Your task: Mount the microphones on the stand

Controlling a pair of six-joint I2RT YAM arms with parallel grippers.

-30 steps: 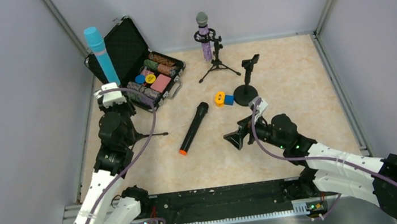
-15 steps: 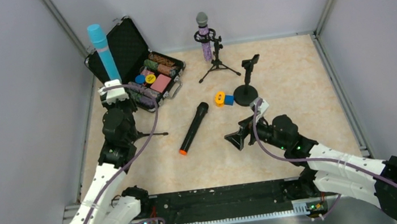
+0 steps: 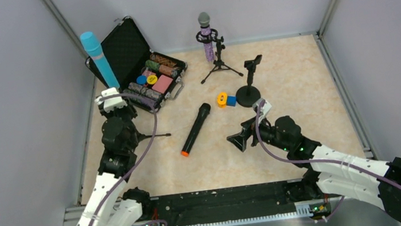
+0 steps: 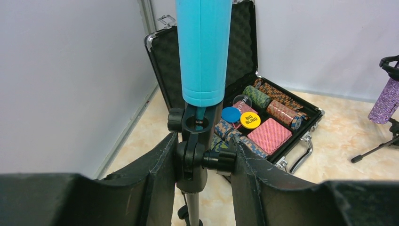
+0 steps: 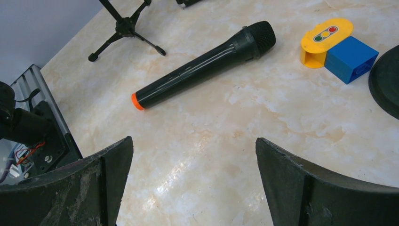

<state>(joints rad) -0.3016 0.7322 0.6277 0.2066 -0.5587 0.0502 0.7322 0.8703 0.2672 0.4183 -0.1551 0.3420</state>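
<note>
The light-blue microphone (image 3: pixel 98 59) stands tilted in the clip of a tripod stand (image 3: pixel 149 135) at the left. My left gripper (image 3: pixel 113 104) is shut on that stand's swivel joint (image 4: pixel 194 160), just below the blue microphone (image 4: pixel 203 52). The black microphone with an orange end (image 3: pixel 195 129) lies flat mid-table, and also shows in the right wrist view (image 5: pixel 202 63). My right gripper (image 3: pixel 240 140) is open and empty, low over the table to the right of it (image 5: pixel 193 141). The glittery purple microphone (image 3: pixel 208 42) stands in a tripod stand at the back.
An open black case (image 3: pixel 143 68) of poker chips and cards lies at the back left, right behind the left gripper. A round-base stand (image 3: pixel 249 92) with an empty clip stands centre right, with a yellow and blue toy block (image 3: pixel 224 99) beside it. Walls close in the table.
The blue microphone's top swung slightly right, then back left as my left gripper shifted with the stand. The right arm barely moved.
</note>
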